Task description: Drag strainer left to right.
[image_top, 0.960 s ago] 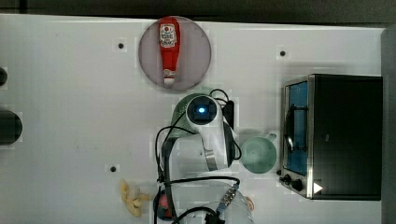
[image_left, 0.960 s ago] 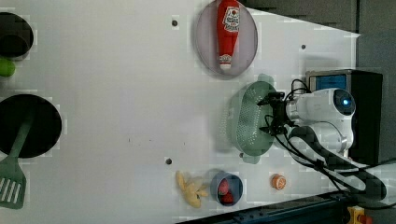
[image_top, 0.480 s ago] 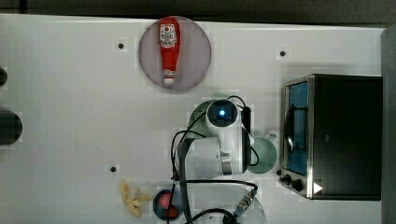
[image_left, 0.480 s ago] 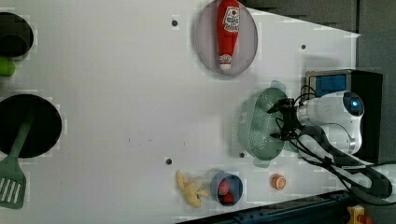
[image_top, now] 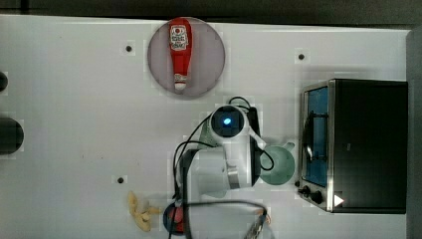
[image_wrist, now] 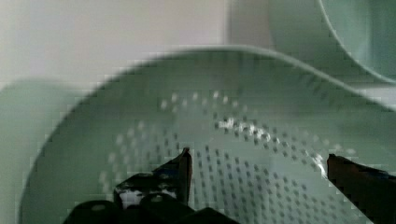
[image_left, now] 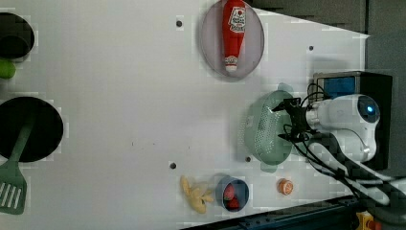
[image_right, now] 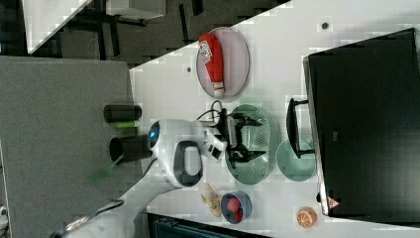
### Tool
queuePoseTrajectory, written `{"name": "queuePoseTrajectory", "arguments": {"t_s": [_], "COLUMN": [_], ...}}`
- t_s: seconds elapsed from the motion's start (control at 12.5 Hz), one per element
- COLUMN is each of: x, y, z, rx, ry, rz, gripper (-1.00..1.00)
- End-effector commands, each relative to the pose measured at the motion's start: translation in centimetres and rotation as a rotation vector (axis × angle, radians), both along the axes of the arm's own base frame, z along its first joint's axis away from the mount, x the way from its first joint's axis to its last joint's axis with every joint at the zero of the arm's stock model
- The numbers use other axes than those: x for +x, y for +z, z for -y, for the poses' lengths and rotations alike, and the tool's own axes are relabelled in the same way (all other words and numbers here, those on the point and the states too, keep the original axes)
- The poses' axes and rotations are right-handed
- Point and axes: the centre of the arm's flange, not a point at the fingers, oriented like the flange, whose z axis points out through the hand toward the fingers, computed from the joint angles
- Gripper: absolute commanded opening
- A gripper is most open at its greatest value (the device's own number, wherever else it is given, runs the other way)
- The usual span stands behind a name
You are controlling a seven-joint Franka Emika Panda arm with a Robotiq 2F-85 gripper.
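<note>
strainer (image_left: 266,128) w/ gripper (image_left: 286,122) inside shifted toward the left view's right, now closer to oven (image_left: 352,86); arm moved along.

Pale mint-green oval strainer (image_left: 265,129), perforated, upright on table, beside mug

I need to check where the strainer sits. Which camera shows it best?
The left view: most of the oval strainer shows, with the tool over its right end. The right view has the tool over its middle, the top view hides it under the arm, and the wrist view shows its dotted inside.
</note>
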Motion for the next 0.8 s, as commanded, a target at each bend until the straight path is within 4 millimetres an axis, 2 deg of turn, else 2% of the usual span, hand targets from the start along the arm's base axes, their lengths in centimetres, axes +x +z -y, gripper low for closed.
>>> {"name": "queuePoseTrajectory", "arguments": {"t_s": [0.08,0.24,0.4,0.64,0.8], "x": [1.4,-0.1,-2.4,-5.2,-6.5], "y": [10.7,17.4,24.5,34.8,39.0], "z": [-2.9,-2.7,-2.6,-2.4,-2.5], "rx": [0.023,0.070,0.156,0.166,0.183], "ry": [0.272,0.306,0.358,0.535,0.526], "rz": [0.097,0.087,0.085,0.101,0.065], "gripper": [1.00,1.00,1.00,1.00,1.00]}}
